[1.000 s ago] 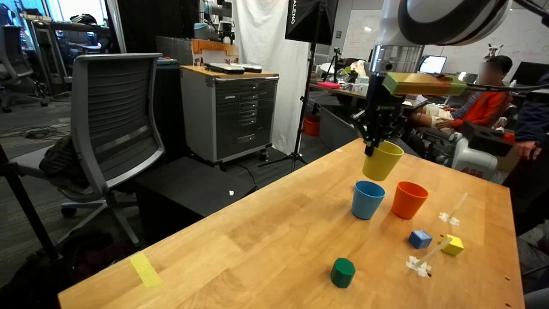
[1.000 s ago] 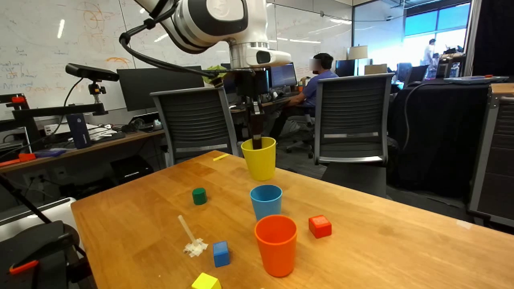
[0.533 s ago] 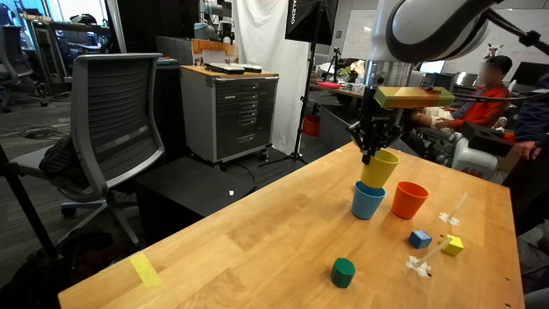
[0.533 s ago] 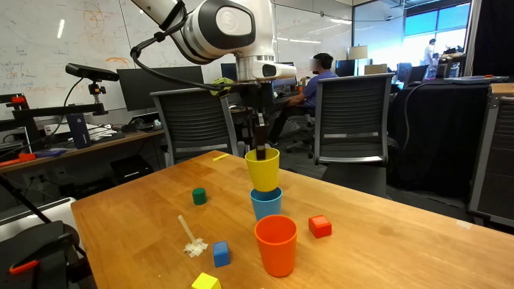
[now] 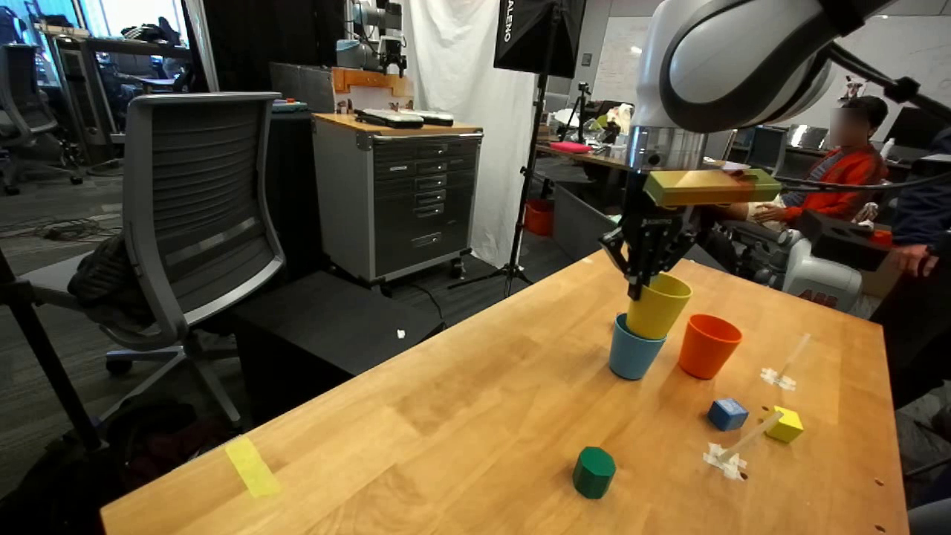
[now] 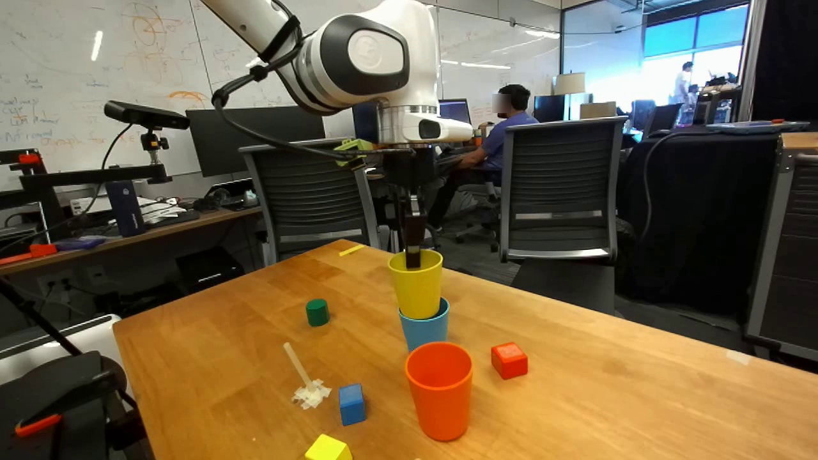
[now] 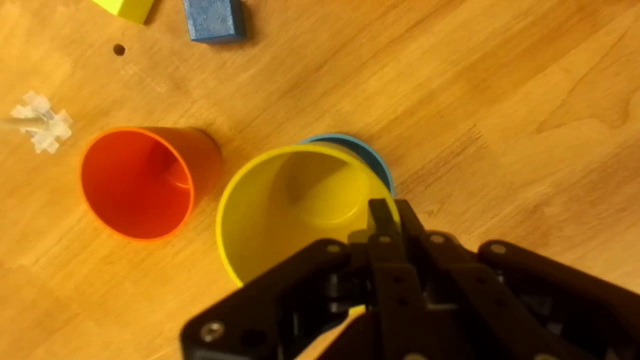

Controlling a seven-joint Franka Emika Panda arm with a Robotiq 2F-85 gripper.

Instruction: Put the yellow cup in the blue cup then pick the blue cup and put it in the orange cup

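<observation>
Lowered since the earlier frames, the yellow cup (image 6: 416,292) now has its base seemingly just within the mouth of the blue cup (image 5: 633,359), with most of its wall above that rim. The tool (image 7: 394,210) grasps it by one side of its lip, pinching the wall from within and without. The blue cup and the orange cup (image 6: 441,399) stand upright on the tabletop (image 5: 446,416), near each other but apart. The first nesting looks in hand but unfinished; the next move calls for easing straight down until the yellow cup seats, then letting go and rising clear to take the blue cup.
</observation>
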